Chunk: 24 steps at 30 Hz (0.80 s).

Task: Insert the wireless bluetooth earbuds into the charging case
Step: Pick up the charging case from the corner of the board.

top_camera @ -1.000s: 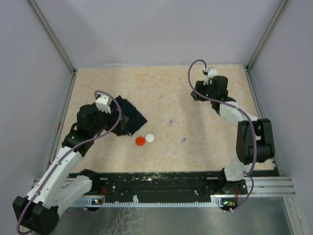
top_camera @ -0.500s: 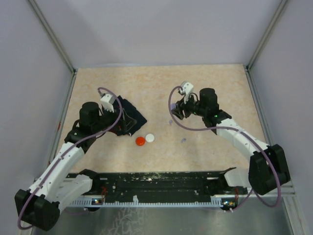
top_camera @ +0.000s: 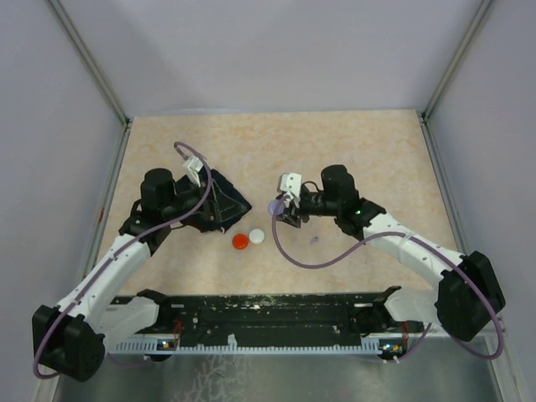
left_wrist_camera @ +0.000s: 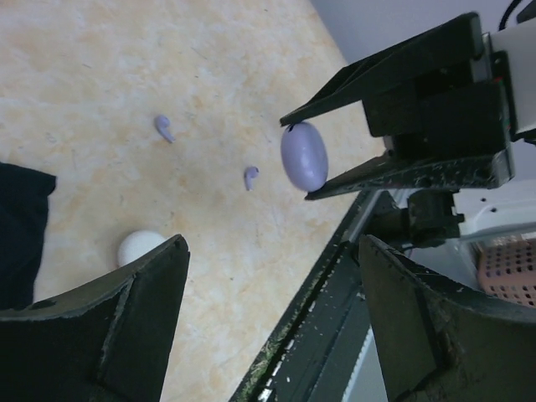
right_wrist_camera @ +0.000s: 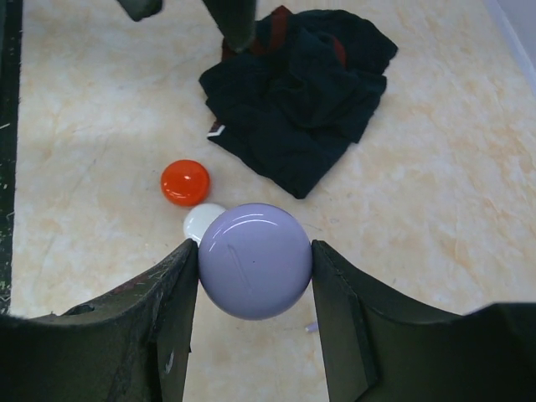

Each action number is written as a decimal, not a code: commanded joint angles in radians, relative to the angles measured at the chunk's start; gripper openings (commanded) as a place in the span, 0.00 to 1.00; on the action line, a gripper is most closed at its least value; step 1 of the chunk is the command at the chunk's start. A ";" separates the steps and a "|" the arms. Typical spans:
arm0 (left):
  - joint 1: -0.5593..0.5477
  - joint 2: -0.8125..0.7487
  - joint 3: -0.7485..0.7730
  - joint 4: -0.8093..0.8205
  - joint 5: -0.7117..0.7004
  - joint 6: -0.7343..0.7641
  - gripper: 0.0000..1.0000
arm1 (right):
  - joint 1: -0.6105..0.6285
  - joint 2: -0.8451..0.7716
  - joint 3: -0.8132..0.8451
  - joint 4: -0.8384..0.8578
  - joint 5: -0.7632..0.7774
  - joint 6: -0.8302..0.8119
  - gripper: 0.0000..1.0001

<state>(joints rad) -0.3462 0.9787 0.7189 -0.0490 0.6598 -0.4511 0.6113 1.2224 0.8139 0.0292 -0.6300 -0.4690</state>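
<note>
Robot lab test cell, plain grey walls [top_camera: 276, 50], aluminium corner posts [top_camera: 90, 60], beige tabletop [top_camera: 276, 151], metal mounting rail [top_camera: 276, 314]

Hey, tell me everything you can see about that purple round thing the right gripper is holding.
The lavender disc is a smooth, glossy, plastic-looking round piece with a domed face and a faint hairline mark across it. Edge-on in the left wrist view it reads as a plump oval. The right gripper pinches it by opposite edges, and it appears lifted off the table. Nothing else seems to touch it; the white disc only shows behind it.
</note>
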 commanded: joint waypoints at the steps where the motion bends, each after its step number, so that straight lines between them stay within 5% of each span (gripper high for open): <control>1: 0.004 0.021 -0.012 0.113 0.158 -0.096 0.86 | 0.058 -0.028 0.063 -0.020 -0.049 -0.158 0.37; 13: -0.023 0.081 -0.105 0.324 0.287 -0.252 0.71 | 0.182 -0.010 0.138 -0.064 -0.033 -0.284 0.37; 24: -0.063 0.115 -0.101 0.352 0.316 -0.261 0.60 | 0.233 0.034 0.178 -0.107 -0.017 -0.339 0.37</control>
<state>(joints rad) -0.3981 1.0798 0.6182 0.2508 0.9436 -0.7013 0.8234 1.2407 0.9272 -0.0776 -0.6430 -0.7662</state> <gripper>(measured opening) 0.631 0.518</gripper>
